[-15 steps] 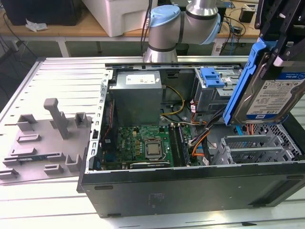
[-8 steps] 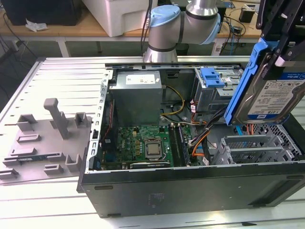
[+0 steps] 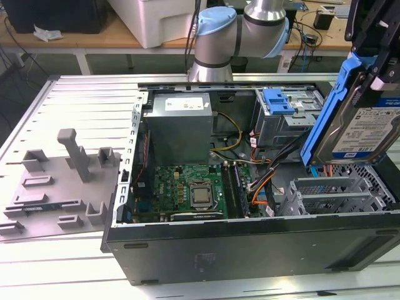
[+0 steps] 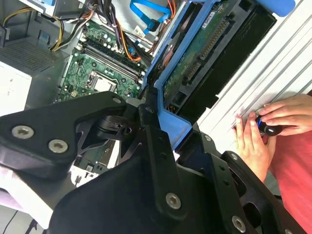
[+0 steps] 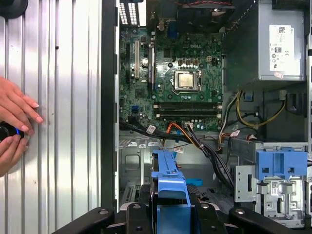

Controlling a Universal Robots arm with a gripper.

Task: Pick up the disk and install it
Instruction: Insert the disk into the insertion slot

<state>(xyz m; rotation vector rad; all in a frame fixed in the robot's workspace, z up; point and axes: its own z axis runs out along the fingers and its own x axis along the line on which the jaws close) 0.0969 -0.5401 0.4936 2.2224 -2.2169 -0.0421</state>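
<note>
STATE: silver rectangular hard drive in blue plastic frame (image 3: 359, 128) is held aloft, tilted, fingers (image 4: 151, 131) clenched on its frame edge | REASON: judged for clearance above open black computer case (image 3: 250, 250)

The DELL print on the motherboard is clear enough to read. At the exterior view's right, a white-and-blue label (image 3: 375, 140) sits on the disk (image 3: 361, 124). At upper centre, a white sticker (image 3: 181, 102) sits on the power supply (image 3: 181, 134).
</note>
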